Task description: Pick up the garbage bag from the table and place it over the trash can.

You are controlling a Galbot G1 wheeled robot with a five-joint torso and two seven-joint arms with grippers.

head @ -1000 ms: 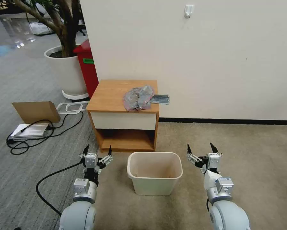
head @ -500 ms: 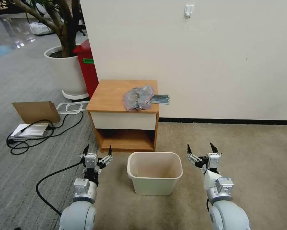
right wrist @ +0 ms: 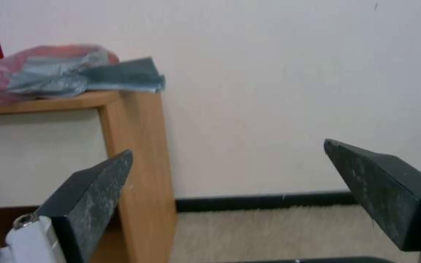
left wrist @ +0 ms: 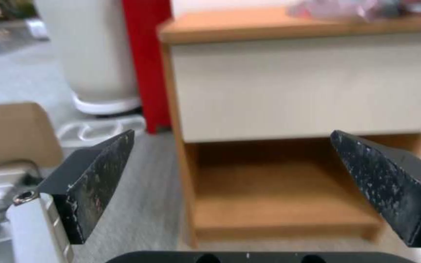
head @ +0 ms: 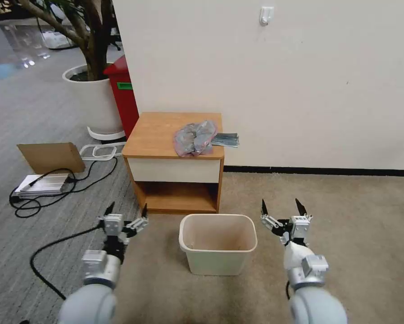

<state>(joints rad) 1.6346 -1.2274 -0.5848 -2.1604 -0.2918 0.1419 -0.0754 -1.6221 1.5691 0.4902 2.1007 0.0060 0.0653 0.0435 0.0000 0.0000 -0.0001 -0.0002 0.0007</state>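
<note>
Right now your thin, crinkly, translucent grey garbage bag with pinkish-red edges (head: 195, 137) lies crumpled on the near right part of the small light-brown wooden nightstand with the white drawer front (head: 156, 130), untouched. Just to its right sits a flat dark grey folded packet (head: 225, 140), touching or nearly touching the bag and overhanging the table's right edge. On the carpet in front of the table stands the small cream rectangular plastic trash can (head: 217, 243), with nothing in it that you can see and no liner over its rim.

Your left gripper (head: 125, 214) hangs low to the left of the can, near the table's lower shelf, with its black fingers spread wide and nothing between them. Your right gripper (head: 280, 207) sits low on the right of the can, likewise wide apart and carrying nothing. Both are well below the tabletop and well apart from the bag.

Watch for these risks, as I judge them. Reaching from the right, you could catch the dark packet along with the bag, or knock it off the edge. The bag is bunched, so a pinch may grab only one fold and slip. Rising close to the table, either arm could clip its front edge or nudge the light can out of place.
</note>
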